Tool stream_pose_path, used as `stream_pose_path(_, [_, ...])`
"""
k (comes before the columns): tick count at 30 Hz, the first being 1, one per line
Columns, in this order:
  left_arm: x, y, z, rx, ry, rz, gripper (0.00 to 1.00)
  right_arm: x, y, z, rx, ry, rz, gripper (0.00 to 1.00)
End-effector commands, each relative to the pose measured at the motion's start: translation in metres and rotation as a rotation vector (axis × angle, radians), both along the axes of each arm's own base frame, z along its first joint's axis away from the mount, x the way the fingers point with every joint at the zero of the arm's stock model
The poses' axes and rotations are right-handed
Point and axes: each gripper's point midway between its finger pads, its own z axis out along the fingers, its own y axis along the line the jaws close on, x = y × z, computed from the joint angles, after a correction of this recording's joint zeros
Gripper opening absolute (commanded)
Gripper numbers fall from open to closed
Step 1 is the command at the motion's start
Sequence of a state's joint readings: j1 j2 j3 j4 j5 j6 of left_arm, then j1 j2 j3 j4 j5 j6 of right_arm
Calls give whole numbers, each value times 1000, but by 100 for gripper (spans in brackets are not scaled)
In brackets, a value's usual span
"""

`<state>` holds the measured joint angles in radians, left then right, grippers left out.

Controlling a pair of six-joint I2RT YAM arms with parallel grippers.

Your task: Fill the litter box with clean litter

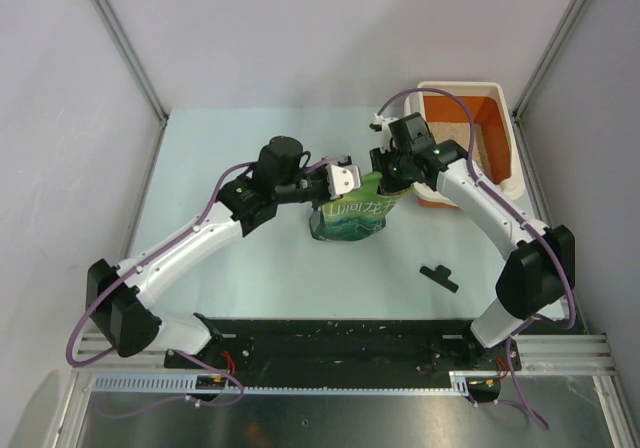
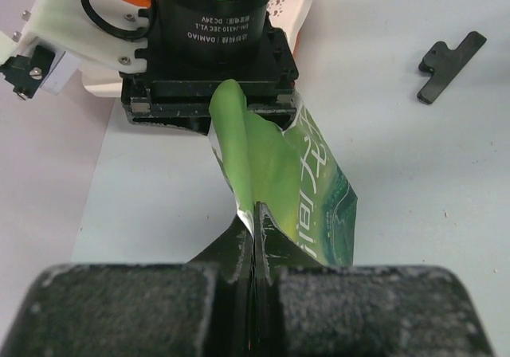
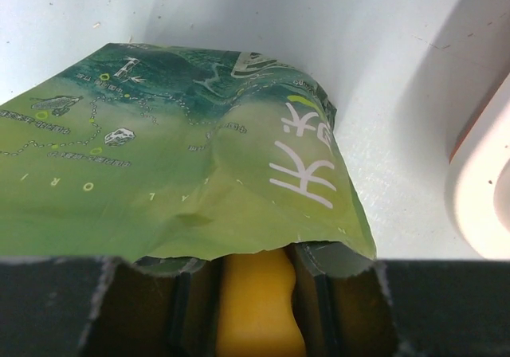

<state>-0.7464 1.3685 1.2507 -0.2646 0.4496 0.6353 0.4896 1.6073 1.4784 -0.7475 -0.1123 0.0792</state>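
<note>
I have the green printed foil pouch (image 1: 352,216) standing near the middle of the pale tabletop (image 1: 300,278), caught between both arms. My left claw (image 2: 253,249) is pressed together on the pouch's top corner, with the foil pinched flat. I judge this grip steadies one lip while the other arm works the mouth open.

My right claw (image 1: 384,162) is at the opposite lip, at 2 o'clock from the pouch. Its wrist view shows something yellow (image 3: 255,301) between the fingers under the ragged edge, and I cannot tell whether it is clamped.

The orange plastic litter box with a wide white rim (image 1: 460,88) sits at 1 o'clock, close enough for tipping, I judge. Some pale sandy clean litter (image 1: 450,130) is already on its floor. A black clip (image 1: 438,277) lies at 5 o'clock.

The pouch bears large white Chinese characters, and its small print is illegible. The right wrist motor (image 2: 213,22) has a label reading "DAMIAO", "DM-J4310" and "DC24V".
</note>
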Motion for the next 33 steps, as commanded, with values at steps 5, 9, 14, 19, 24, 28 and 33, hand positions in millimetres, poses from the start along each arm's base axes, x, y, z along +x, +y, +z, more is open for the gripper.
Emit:
stream_pose_path(5, [-19, -13, 47, -134, -65, -80, 0, -20, 8, -51, 23, 210, -11, 0])
stream_pose_path(9, [-16, -15, 48, -136, -58, -74, 0, -27, 21, -53, 147, 284, -10, 0])
stream_pose_path(14, [-15, -13, 42, -122, -59, -66, 0, -20, 35, -45, 357, 326, -32, 0])
stream_pose_path(19, [-12, -12, 41, -113, -73, -44, 0, -27, 46, -30, 571, 400, 11, 0])
stream_pose_path(24, [-8, -9, 45, -100, -117, -19, 0, -30, 48, -8, 737, 418, 87, 0])
stream_pose_path(28, [-6, -3, 44, -75, -154, 4, 0, -22, 36, 12, 854, 435, 72, 0])
stream_pose_path(33, [-3, 5, 41, -24, -204, 32, 1, -14, 16, 41, 972, 438, 93, 0])
